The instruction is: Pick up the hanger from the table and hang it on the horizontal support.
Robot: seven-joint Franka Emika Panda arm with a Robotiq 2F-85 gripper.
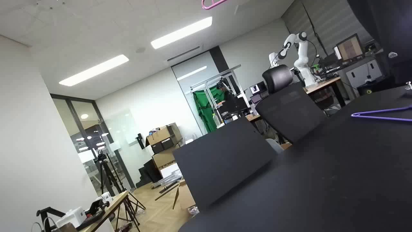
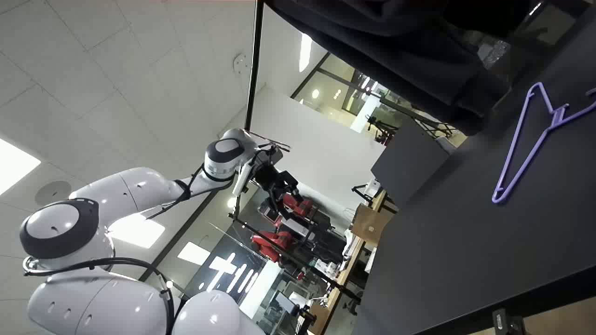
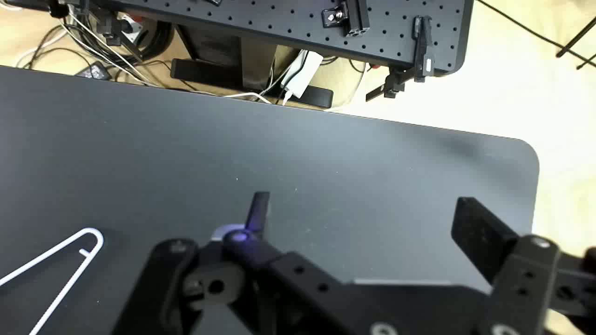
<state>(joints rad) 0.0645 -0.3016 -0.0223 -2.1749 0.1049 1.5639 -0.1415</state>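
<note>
The thin violet hanger (image 2: 515, 139) lies flat on the black table (image 2: 447, 242). Part of it shows at the right edge of an exterior view (image 1: 383, 118). One rounded corner of it, looking whitish, shows at the lower left of the wrist view (image 3: 65, 289). My gripper (image 3: 363, 204) is open, with a wide gap and nothing between the fingers. It also shows in an exterior view (image 2: 288, 197), raised well above the table and apart from the hanger. A thin black rail (image 2: 254, 65) passes by my wrist; it appears to be the horizontal support.
A pink hanger (image 1: 214, 4) shows at the top edge of an exterior view. Dark cloth (image 2: 409, 60) hangs near the hanger. A black post (image 2: 298, 258) joins the rail. A black panel (image 1: 225, 161) stands at the table's edge. A perforated black bench (image 3: 288, 21) lies beyond the table.
</note>
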